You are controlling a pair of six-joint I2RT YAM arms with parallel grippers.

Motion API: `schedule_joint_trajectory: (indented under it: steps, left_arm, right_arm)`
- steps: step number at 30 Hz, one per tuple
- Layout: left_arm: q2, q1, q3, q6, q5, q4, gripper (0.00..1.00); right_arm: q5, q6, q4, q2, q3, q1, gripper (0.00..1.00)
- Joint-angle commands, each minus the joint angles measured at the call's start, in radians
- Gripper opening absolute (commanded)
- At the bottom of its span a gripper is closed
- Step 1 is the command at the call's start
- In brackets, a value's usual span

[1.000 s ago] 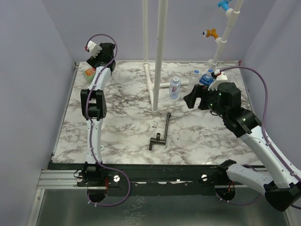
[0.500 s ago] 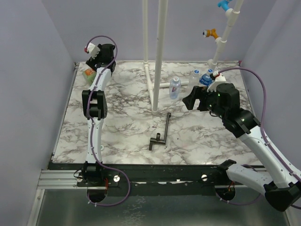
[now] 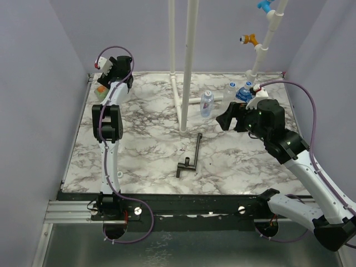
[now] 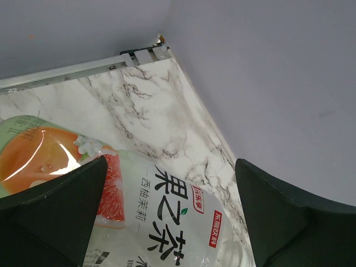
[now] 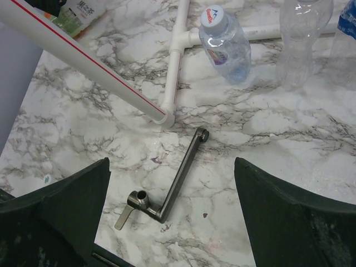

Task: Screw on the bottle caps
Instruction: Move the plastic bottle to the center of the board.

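Note:
A bottle with a green, orange and red label point(image 4: 167, 217) lies in the back left corner, seen also in the top view point(image 3: 102, 89). My left gripper point(image 4: 169, 222) is open near it, apart from it. A small clear bottle point(image 3: 207, 103) stands near the white pipes with a white and blue cap point(image 5: 213, 14) on it. More clear bottles point(image 3: 243, 90) stand at the back right. My right gripper point(image 3: 225, 118) hovers open, nothing between its fingers point(image 5: 295, 217). A tiny pale round piece point(image 5: 47, 179) lies on the table.
A black T-shaped metal tool point(image 3: 190, 156) lies mid-table, below my right gripper point(image 5: 171, 167). Tall white pipes point(image 3: 188, 61) rise from a pipe base point(image 5: 175, 72) at the back middle. Purple walls point(image 4: 267, 72) close in the marble table point(image 3: 150, 144) on three sides.
My left wrist has shifted a little to the left over the labelled bottle. The right arm has barely moved.

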Motion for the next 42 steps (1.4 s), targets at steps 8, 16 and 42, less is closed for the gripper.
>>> schedule_joint_trajectory:
  steps: [8, 16, 42]
  left_arm:
    - [-0.145, 0.010, -0.268, -0.084, 0.006, -0.105, 0.99]
    - [-0.242, -0.001, -0.423, -0.166, 0.051, -0.107, 0.99]
    - [-0.496, -0.178, -0.858, -0.319, 0.068, -0.104, 0.99]
  right_arm:
    - [-0.039, 0.033, -0.026, -0.043, -0.011, 0.004, 0.96]
    - [-0.040, 0.058, -0.043, -0.085, -0.032, 0.004, 0.96]
    - [-0.030, 0.097, -0.111, -0.173, -0.033, 0.004, 0.96]
